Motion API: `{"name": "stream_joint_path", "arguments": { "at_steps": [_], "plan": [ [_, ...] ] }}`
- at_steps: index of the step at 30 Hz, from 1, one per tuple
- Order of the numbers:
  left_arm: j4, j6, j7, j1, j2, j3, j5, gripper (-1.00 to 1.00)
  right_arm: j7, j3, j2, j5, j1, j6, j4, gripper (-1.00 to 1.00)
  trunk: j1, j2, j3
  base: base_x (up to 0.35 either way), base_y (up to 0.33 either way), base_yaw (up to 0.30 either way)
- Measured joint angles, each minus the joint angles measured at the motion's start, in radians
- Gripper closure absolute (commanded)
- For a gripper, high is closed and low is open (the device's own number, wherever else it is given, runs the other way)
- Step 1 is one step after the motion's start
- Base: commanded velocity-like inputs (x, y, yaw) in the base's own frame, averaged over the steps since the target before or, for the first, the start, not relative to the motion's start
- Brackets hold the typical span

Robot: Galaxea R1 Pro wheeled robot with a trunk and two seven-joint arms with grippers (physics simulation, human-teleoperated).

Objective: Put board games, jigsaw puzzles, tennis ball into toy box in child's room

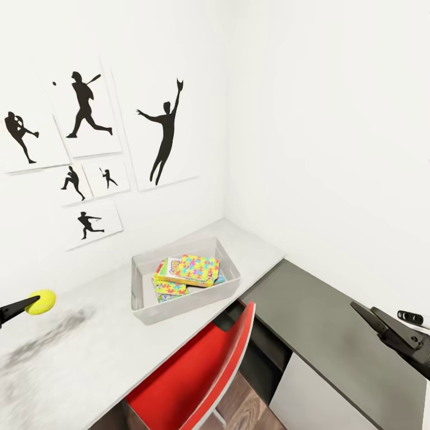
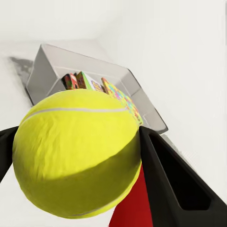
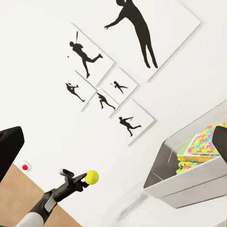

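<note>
The tennis ball (image 1: pixel 43 300), yellow-green, hangs above the left end of the pale table (image 1: pixel 89 352), and my left gripper (image 1: pixel 36 303) is shut on it. It looms large between the black fingers (image 2: pixel 165 175) in the left wrist view. The light-grey toy box (image 1: pixel 138 266) stands on the table to the ball's right. On top inside it lies a mosaic jigsaw puzzle (image 1: pixel 196 267), with a second one (image 1: pixel 169 289) lower. Flat printed game boxes (image 2: pixel 78 80) lie under them, mostly hidden. My right gripper (image 1: pixel 359 308) is open, above the dark cabinet and well right of the toy box.
A red chair (image 1: pixel 197 370) is tucked under the table in front of the toy box. A lower dark-grey-topped cabinet (image 1: pixel 316 328) runs along the right wall. Baseball silhouette pictures (image 1: pixel 164 131) hang behind the table. A red wall button (image 3: pixel 26 166) shows on the wall.
</note>
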Motion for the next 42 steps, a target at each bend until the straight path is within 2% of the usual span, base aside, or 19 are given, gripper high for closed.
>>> {"name": "stream_joint_path", "arguments": {
  "at_steps": [5,9,12,13,16,19,21,24,27,30,32,36,40,42],
  "plan": [
    [-0.044,0.041,0.0,0.005,-0.002,-0.004,0.002,1.0,0.0,0.0,0.006,0.0,0.001,-0.004,0.0,-1.0,0.0,0.0,0.008,0.0,0.0,0.0],
    [-0.141,0.085,0.0,0.04,-0.01,-0.01,0.003,1.0,-0.001,0.007,0.008,0.001,0.001,-0.005,0.0,-1.0,0.0,0.0,0.015,0.0,0.0,0.0],
    [-0.197,0.121,0.0,0.051,-0.021,-0.041,0.003,1.0,-0.001,0.016,0.008,0.001,0.001,-0.006,0.0,-1.0,0.0,0.0,0.02,0.0,0.0,0.0],
    [-0.217,0.13,0.0,0.054,-0.028,-0.077,0.004,1.0,-0.001,0.025,0.008,0.002,0.001,-0.008,0.0,-1.0,0.0,0.0,0.021,0.0,0.0,0.0],
    [-0.23,0.14,0.0,0.054,-0.039,-0.146,0.003,1.0,-0.002,0.044,0.008,0.002,0.001,-0.028,0.0,-1.0,0.0,0.0,0.026,0.0,0.0,0.0],
    [-0.259,0.201,0.001,0.039,-0.047,-0.25,0.003,1.0,-0.005,0.099,0.007,0.003,0.001,-0.074,0.0,-1.0,0.0,0.0,0.031,0.0,0.0,0.0],
    [-0.279,0.225,0.001,0.012,-0.051,-0.298,0.002,1.0,-0.006,0.119,0.006,0.004,0.001,-0.085,0.0,-1.0,0.0,0.0,0.033,0.0,0.0,0.0],
    [-0.298,0.24,0.001,-0.095,-0.062,-0.393,-0.002,1.0,-0.008,0.134,0.005,0.021,0.001,-0.093,0.0,-1.0,0.0,0.0,0.034,0.0,0.0,0.0],
    [-0.299,0.24,0.001,-0.168,-0.064,-0.43,-0.006,1.0,-0.008,0.138,0.007,0.049,0.001,-0.097,0.001,-1.0,0.0,0.0,0.034,0.0,0.0,0.0],
    [-0.3,0.24,0.001,-0.211,-0.065,-0.441,-0.007,1.0,-0.008,0.139,0.008,0.068,0.001,-0.098,0.001,-1.0,0.0,0.0,0.035,0.0,0.0,0.0],
    [-0.3,0.24,0.001,-0.26,-0.066,-0.448,-0.007,1.0,-0.008,0.139,0.007,0.078,0.001,-0.099,0.001,-1.0,0.0,0.0,0.035,0.0,0.0,0.0],
    [-0.304,0.24,0.001,-0.294,-0.08,-0.461,-0.008,1.0,-0.009,0.138,0.007,0.081,0.001,-0.099,0.002,-1.0,0.0,0.0,0.035,0.0,0.0,0.0],
    [-0.309,0.24,0.001,-0.308,-0.163,-0.54,-0.025,1.0,-0.012,0.139,0.008,0.083,0.001,-0.099,0.003,-1.0,0.0,0.0,0.035,0.0,0.0,0.0],
    [-0.31,0.24,0.001,-0.31,-0.18,-0.558,-0.042,1.0,-0.012,0.138,0.008,0.083,0.001,-0.099,0.002,-1.0,0.0,0.0,0.035,0.0,0.0,0.0]
  ]
}}
